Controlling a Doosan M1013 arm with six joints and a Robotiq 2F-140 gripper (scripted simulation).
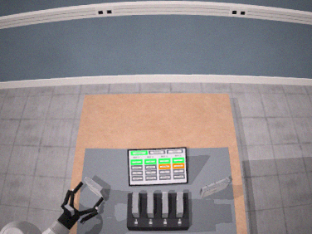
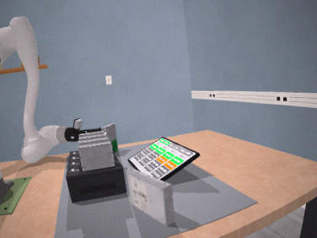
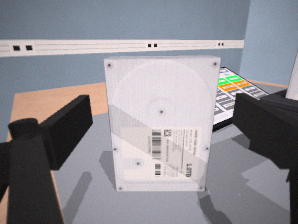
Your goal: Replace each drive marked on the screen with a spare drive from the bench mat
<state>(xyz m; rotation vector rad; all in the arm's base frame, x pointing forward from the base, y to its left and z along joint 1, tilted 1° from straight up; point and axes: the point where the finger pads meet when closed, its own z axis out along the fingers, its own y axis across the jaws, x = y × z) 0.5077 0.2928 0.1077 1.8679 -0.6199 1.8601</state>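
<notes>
Wrist view: the screen partly hidden behind the upright spare drive; its small label print too blurred to read. Exterior view: that drive's lower part hidden behind the dock and its drives; arm cut off by the left edge. Top view: screen lettering too small to read.

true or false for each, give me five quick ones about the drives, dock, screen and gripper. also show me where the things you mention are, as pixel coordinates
1. The dock (image 1: 158, 224) (image 2: 97, 187) holds four drives. True.
2. The gripper (image 1: 92, 192) (image 3: 162, 108) is shut on a spare drive. False: it is open, fingers on either side of the left spare drive (image 1: 95, 187) (image 3: 160, 115).
3. The right spare drive (image 1: 216, 187) (image 2: 149, 196) stands on the mat (image 1: 116, 159) (image 2: 215, 202). True.
4. The screen (image 1: 158, 167) (image 2: 164, 158) shows no orange. False: two orange cells sit side by side.
5. The left spare drive lies flat. False: it stands upright.
</notes>
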